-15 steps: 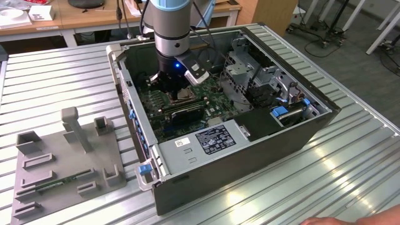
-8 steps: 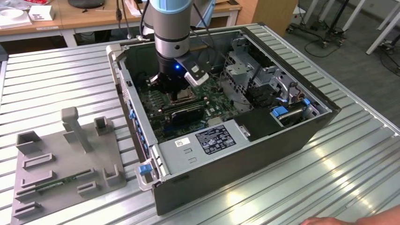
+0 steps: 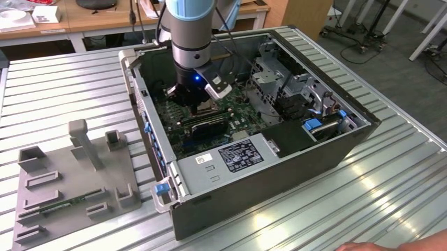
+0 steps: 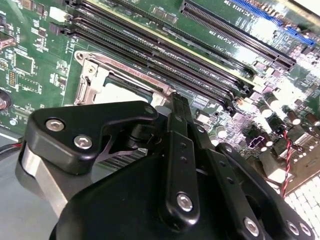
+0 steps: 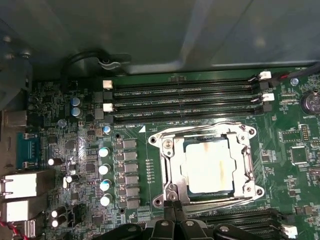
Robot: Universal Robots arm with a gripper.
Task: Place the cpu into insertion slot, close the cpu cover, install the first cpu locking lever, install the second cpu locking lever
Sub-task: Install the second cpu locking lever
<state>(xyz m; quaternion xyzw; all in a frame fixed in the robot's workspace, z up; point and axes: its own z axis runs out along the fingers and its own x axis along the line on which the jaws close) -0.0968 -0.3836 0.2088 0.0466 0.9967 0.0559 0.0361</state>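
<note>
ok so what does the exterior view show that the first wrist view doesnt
Exterior view alone: the arm reaching down into the open computer case, a grey fixture tray on the slatted table, and a person's hand at the edge. First wrist view alone: the cpu seated in the insertion slot, with the cpu cover framing it. Both share the green motherboard and the gripper over the socket.

You see a dull silver-grey cpu (image 5: 208,166) with a brownish smear, framed by the shiny silver cpu cover (image 5: 170,162) on a green circuit board (image 5: 292,165). Your black end effector (image 4: 172,100) hangs over black memory slots (image 5: 185,102); the tabletop (image 3: 63,94) is ribbed grey metal.
</note>
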